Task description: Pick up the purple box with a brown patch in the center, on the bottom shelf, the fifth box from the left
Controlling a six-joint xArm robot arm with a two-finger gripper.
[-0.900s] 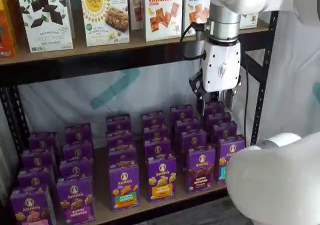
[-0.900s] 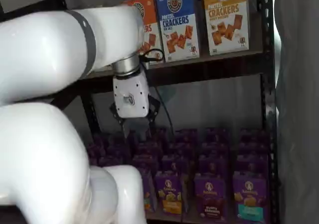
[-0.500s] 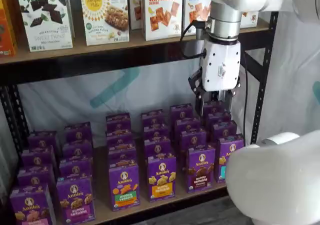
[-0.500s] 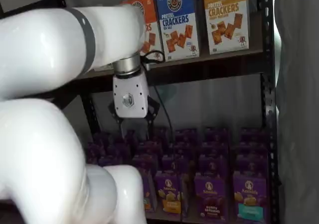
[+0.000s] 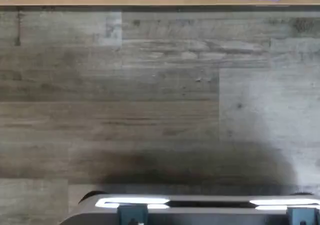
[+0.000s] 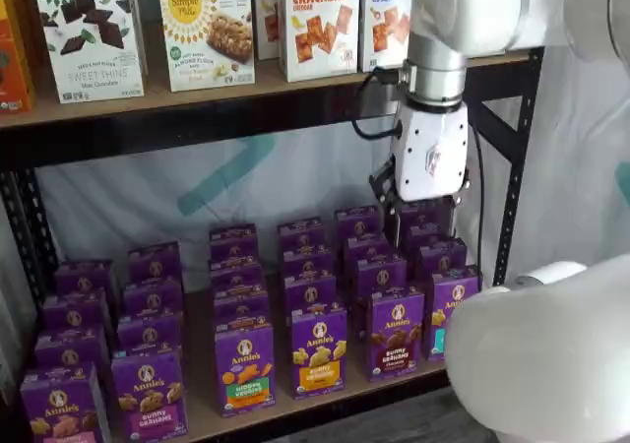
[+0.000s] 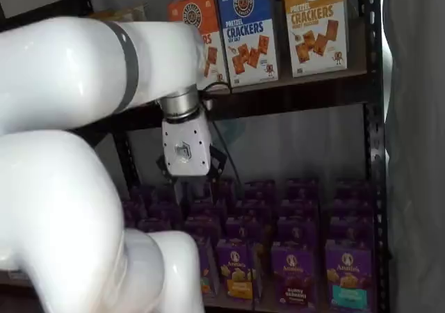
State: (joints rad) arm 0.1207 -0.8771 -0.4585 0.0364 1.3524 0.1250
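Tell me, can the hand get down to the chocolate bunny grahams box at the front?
Probably yes. The hand hangs above the back rows, and the chocolate bunny grahams box stands at the shelf's front edge with open space above it.

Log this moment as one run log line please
phase: approach | gripper: above rear cartons, holding nothing, finger state unclear | target: purple box at front of bottom shelf, untouched

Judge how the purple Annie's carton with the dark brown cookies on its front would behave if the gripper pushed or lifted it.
The purple box is a tall, thin carton standing upright, so a push would probably tip it backward into the carton behind. It looks like stiff paperboard, probably light. Its smooth printed faces might slip in the gripper.
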